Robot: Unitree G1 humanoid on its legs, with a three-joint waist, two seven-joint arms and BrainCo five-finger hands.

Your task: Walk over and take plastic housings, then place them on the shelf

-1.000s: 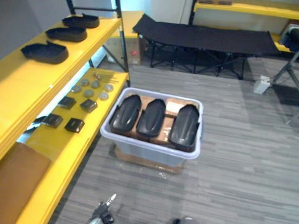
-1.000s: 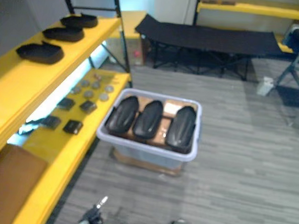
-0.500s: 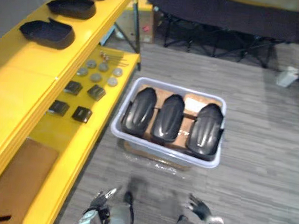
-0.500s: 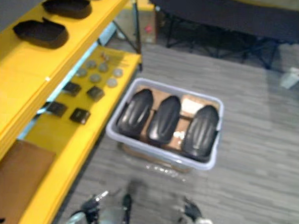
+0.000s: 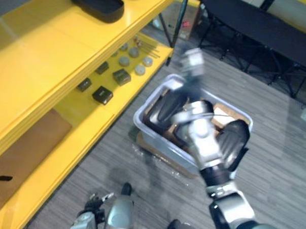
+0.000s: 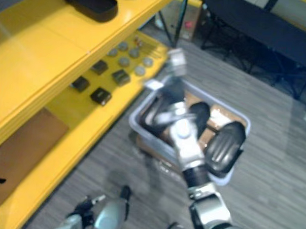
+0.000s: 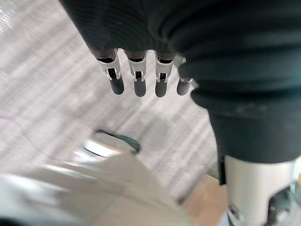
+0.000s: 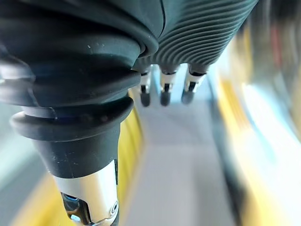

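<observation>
R hand (image 8: 162, 90) up over the bin (image 5: 142, 122), L hand (image 7: 136, 81) low by the floor; both empty, fingers straight. Housings (image 5: 234, 143) lie side by side across the bin. Risk: I come down too fast, clip the rim nearest the shelf (image 5: 69, 46), or grab off-centre & it slips.

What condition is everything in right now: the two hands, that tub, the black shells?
Bin: uncovered, upright, partly filled.
Housings in bin: lying side by side, ungrasped.
Shelved housing: resting hollow side up.
Right hand: fingers open, empty, out toward the bin.
Left hand: fingers open, empty, hanging low.
</observation>
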